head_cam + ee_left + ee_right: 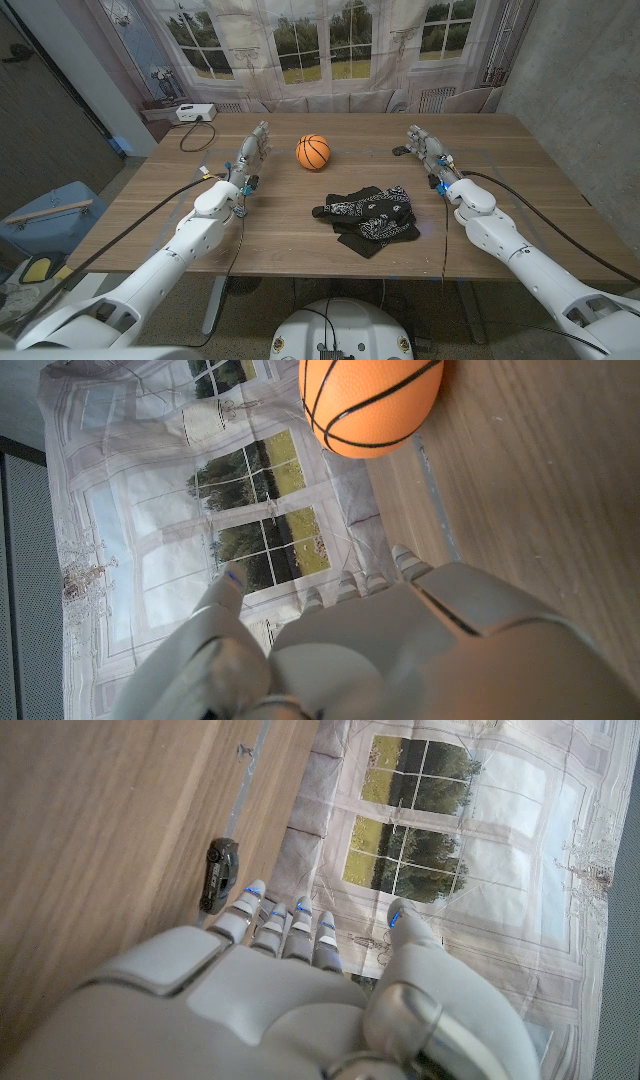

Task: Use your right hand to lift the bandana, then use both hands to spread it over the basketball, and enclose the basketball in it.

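Both hands, left point(256, 140) and right point(421, 142), wait released and holding nothing, flanking the ball point(312, 152), while the bandana point(370, 216) lies crumpled nearer, unlifted.

Table point(520, 190) matt wood grain; basketball point(312, 152) smooth orange rubber; bandana point(372, 216) soft black patterned cloth.

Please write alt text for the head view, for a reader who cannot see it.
An orange basketball and a crumpled black bandana lie apart on a wooden table. The robot's left hand and right hand wait at either side, holding nothing.
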